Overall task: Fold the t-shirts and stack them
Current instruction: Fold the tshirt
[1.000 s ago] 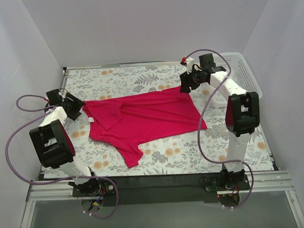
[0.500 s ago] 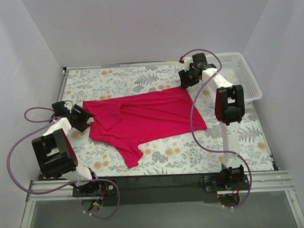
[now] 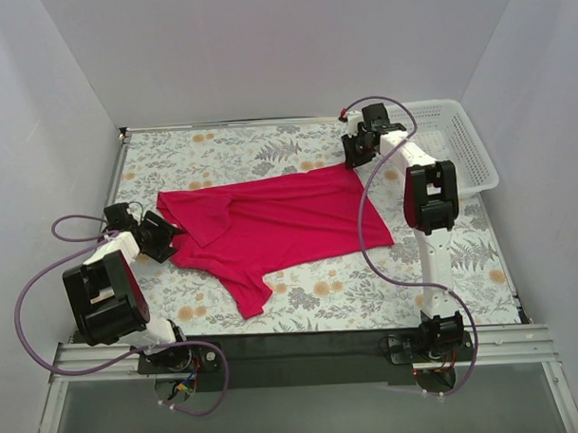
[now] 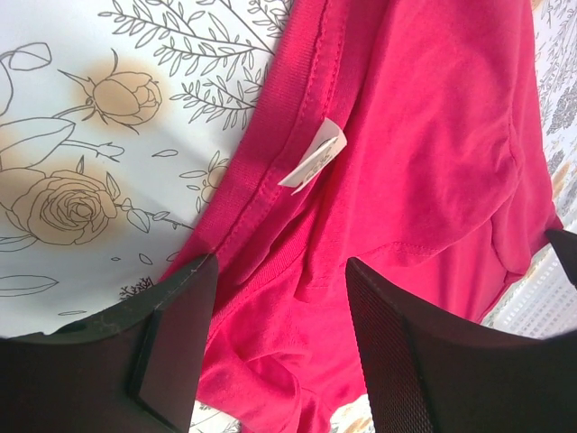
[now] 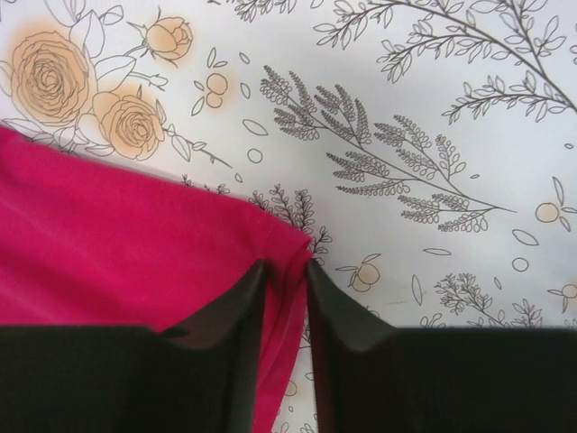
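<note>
A magenta-red t-shirt (image 3: 280, 222) lies spread across the flowered table, one sleeve pointing toward the near edge. In the left wrist view its collar and small white neck tag (image 4: 315, 155) show. My left gripper (image 3: 168, 242) is low at the shirt's left end, open, with wrinkled cloth (image 4: 424, 162) lying between its wide-apart fingers (image 4: 279, 280). My right gripper (image 3: 352, 160) is at the shirt's far right corner. Its jaws (image 5: 284, 271) stand narrow and are closing around that corner's edge (image 5: 117, 234).
A white mesh basket (image 3: 462, 144) stands at the far right of the table, just beyond the right arm. Purple cables loop from both arms. The white walls close in on three sides of the flowered cloth (image 3: 220, 148).
The right gripper has reached down to the shirt's far right corner and narrowed its jaws onto it. The left gripper has slid toward the near side, down to the shirt's left end.
</note>
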